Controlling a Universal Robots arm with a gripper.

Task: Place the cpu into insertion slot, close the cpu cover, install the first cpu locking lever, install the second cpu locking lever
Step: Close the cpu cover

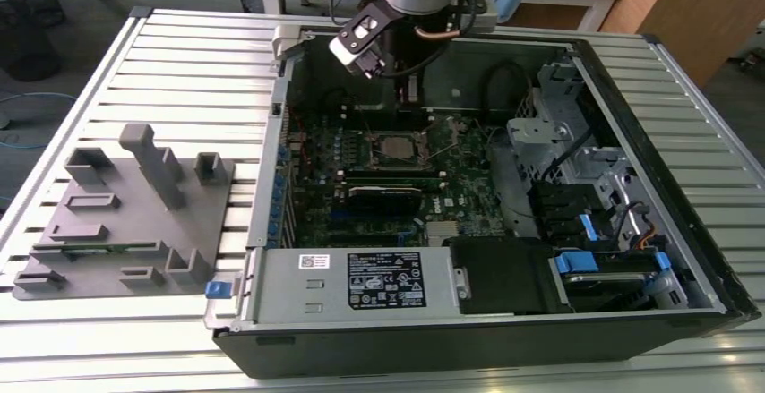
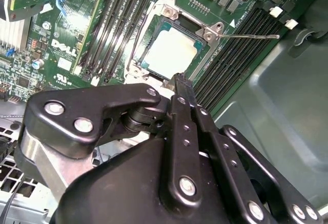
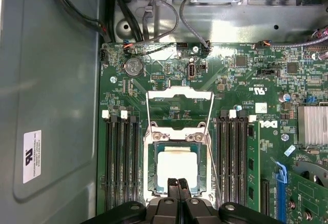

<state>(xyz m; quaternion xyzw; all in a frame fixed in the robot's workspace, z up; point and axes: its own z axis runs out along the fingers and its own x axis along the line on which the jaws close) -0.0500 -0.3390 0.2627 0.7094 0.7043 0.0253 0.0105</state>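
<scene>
Gripper (image 3: 179,184): clenched, holding nothing. Cpu (image 3: 177,167): framed by the open socket, just ahead of the fingertips.

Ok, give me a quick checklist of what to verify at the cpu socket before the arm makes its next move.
1. cpu in the insertion slot: ok. It lies flat inside with its silver top up.
2. cpu cover closed: not ok. It appears to stand raised at the socket's far side, with the board showing through its window.
3. Locking levers fastened: not ok. In the second wrist view one wire lever sticks out free beside the socket.
4. gripper empty: ok. It is shut with nothing held, at the socket's near edge.
5. cpu corner alignment: cannot tell.
</scene>
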